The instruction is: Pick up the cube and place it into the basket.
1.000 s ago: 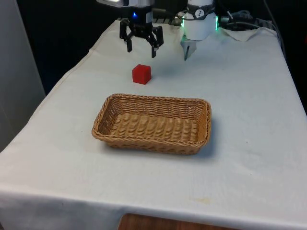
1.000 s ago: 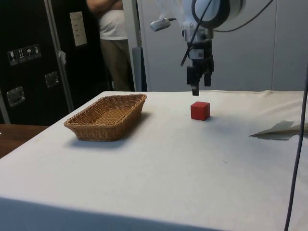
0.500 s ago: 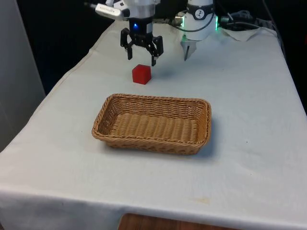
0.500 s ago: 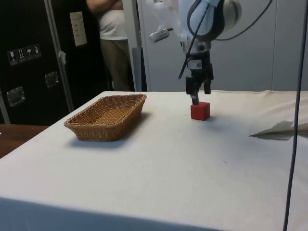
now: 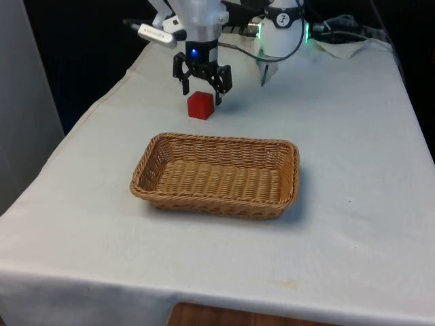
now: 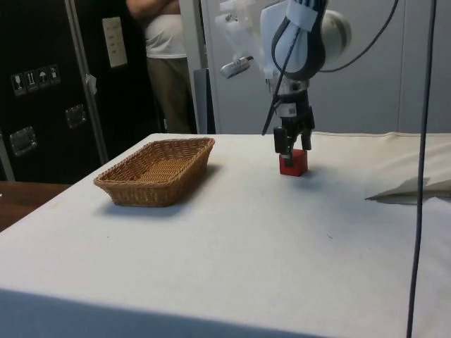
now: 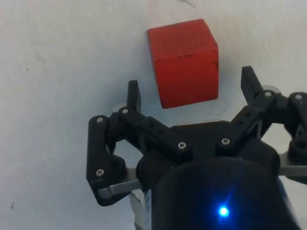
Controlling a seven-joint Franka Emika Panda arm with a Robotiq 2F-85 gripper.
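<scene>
So, early days from my end: black two-finger gripper (image 5: pixel 202 93) spread wide, low over small red wooden cube (image 5: pixel 200 106) on white cloth. No grasp yet. Oblong woven wicker basket (image 5: pixel 216 174) nearby; lift, carry, drop left.

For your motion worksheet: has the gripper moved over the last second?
Yes. The gripper has come down toward the red cube, which stayed put on the table.

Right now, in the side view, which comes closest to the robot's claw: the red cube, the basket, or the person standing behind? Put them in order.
Measured from the gripper:
1. Red cube, on the cloth just under the open fingers.
2. Basket, farther along the table, towards the dark cabinets.
3. Person, standing beyond the table, behind the basket.
</scene>
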